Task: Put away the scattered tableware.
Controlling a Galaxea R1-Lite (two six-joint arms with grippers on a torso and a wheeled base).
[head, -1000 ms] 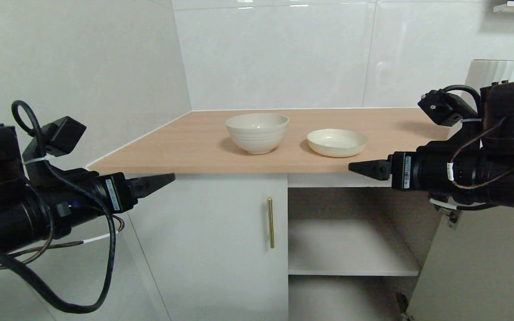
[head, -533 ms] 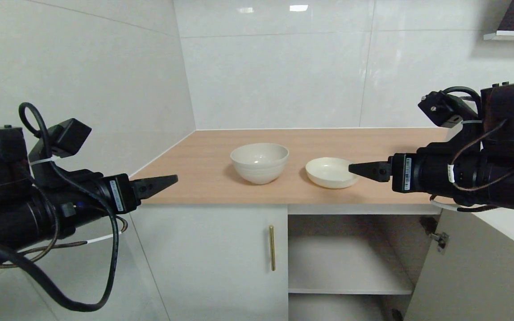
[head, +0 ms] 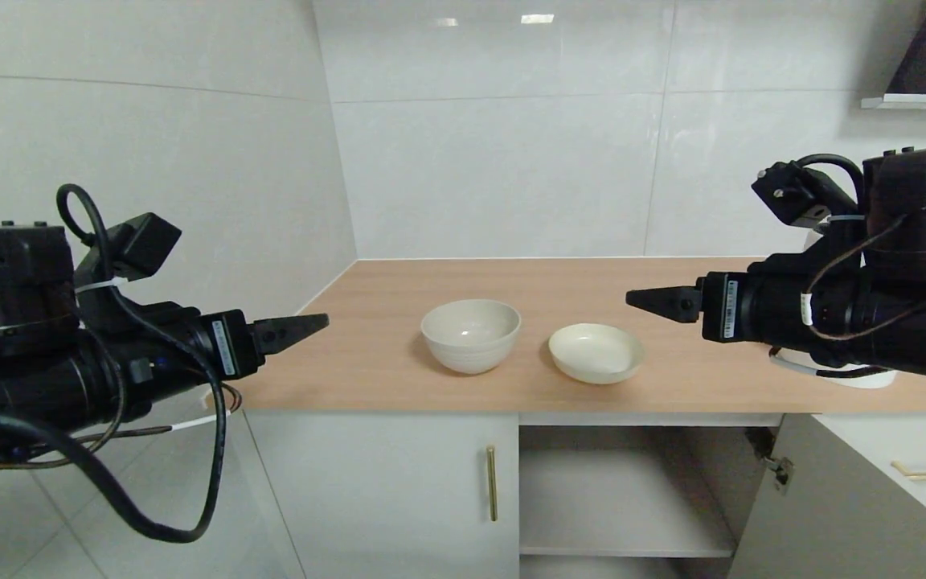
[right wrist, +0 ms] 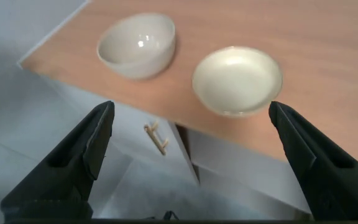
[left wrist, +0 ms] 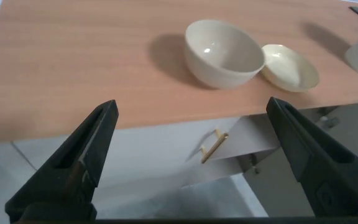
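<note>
**Tableware, two pieces, both on the wooden countertop (head: pixel 672 289).**

1. Deep cream bowl (head: pixel 470 335): upright, near the counter's front edge, above the closed cabinet door (head: pixel 399 490) with its brass handle (head: pixel 491 482).
2. Shallow cream dish (head: pixel 596 352): upright, just beside the bowl on the robot's right. The right wrist view shows a narrow gap between them, so they are not touching.

**Storage.** Open cupboard compartment under the dish, with a white shelf (head: pixel 616 515). Its door (head: pixel 833 498) is swung out to the right.

**Grippers.**
- Left gripper (head: pixel 302 328): level with the counter and well to the left of the bowl. Its fingers are spread wide and hold nothing.
- Right gripper (head: pixel 652 301): above the counter, near the dish on its right. Its fingers are also spread wide and hold nothing.

**Progress.** Judged as not yet begun, since neither piece is grasped or stored. What is left is to pick up the bowl and the dish and move each one, presumably to the open shelf.
</note>
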